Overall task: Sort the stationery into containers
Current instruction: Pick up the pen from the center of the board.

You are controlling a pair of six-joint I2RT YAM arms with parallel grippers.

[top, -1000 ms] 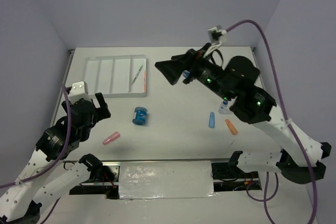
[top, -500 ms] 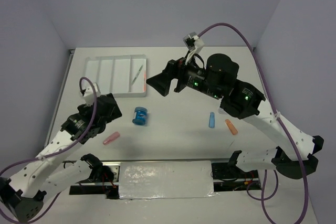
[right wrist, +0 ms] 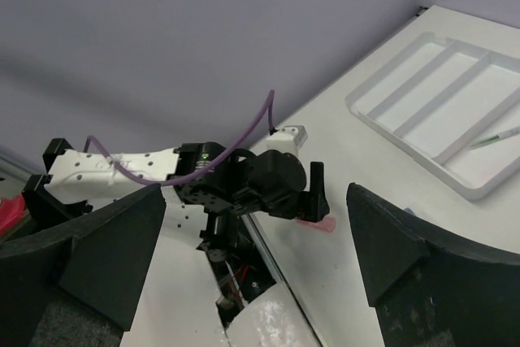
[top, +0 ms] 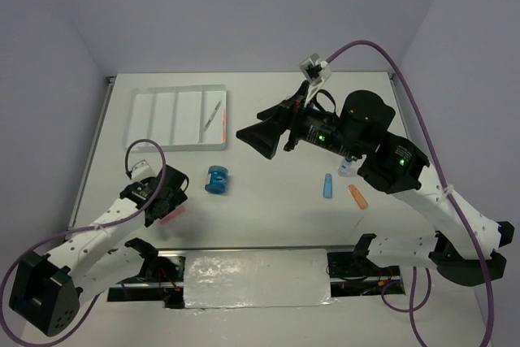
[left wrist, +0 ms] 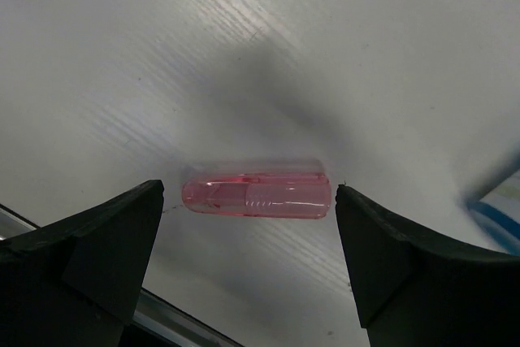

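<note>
A short pink piece (left wrist: 256,195) lies flat on the table between the open jaws of my left gripper (left wrist: 249,219), a finger at each end, not gripped. In the top view, my left gripper (top: 168,206) is low over this pink piece (top: 173,216). My right gripper (top: 257,136) is open and empty, held high above the table's middle. The white four-compartment tray (top: 139,116) at the back left holds a grey-green pen (top: 214,113) and an orange pen (top: 224,123) in its rightmost compartment. A blue spool (top: 218,179), a blue stubby piece (top: 327,186) and an orange stubby piece (top: 357,196) lie loose on the table.
A small blue and white item (top: 347,169) sits partly hidden under the right arm. The right wrist view shows the left arm (right wrist: 260,184), the pink piece (right wrist: 318,224) and the tray (right wrist: 363,108). The table's near edge runs just in front of the left gripper.
My left gripper has come down and forward until its open jaws stand round the pink piece. My right arm swung left, then back to the right, staying high and open.
</note>
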